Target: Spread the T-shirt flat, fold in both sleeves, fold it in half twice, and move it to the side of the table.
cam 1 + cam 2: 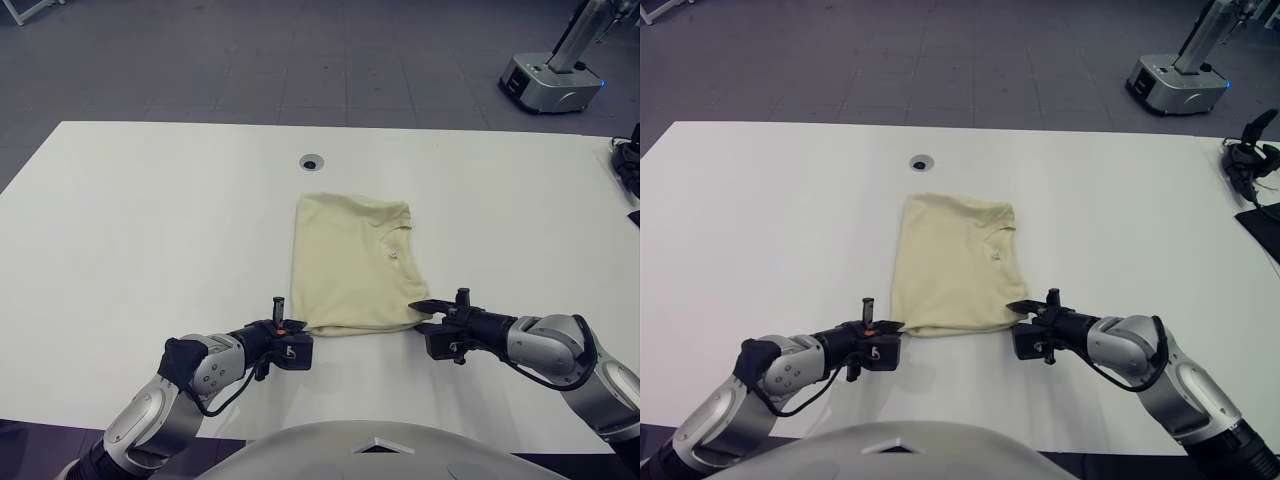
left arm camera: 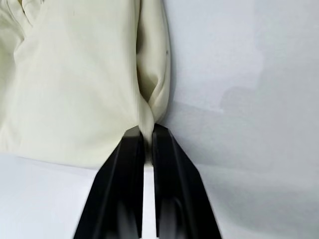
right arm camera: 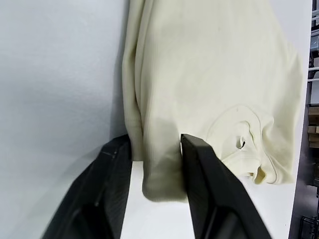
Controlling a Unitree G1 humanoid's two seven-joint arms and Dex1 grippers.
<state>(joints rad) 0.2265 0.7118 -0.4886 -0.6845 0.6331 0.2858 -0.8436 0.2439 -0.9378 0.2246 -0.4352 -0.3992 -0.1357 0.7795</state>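
Folded T-shirt [image 1: 355, 265] at middle of table [image 1: 150, 220]. Left gripper [image 2: 147, 132] clamped on near-left corner; right gripper [image 3: 155, 142] spread astride near-right corner, not yet closed. Likely stage: second half-fold. Next: close right, raise both corners evenly, carry across.

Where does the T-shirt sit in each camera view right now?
Left eye view: T-shirt, folded, on the table, its near edge between the left gripper and right gripper.
Right eye view: same spot, slightly left of centre.
Left wrist view: just beyond the left gripper, which pinches a corner.
Right wrist view: a corner lies between the right gripper's open fingers.
Shared landmark: the collar, on the shirt's right edge.
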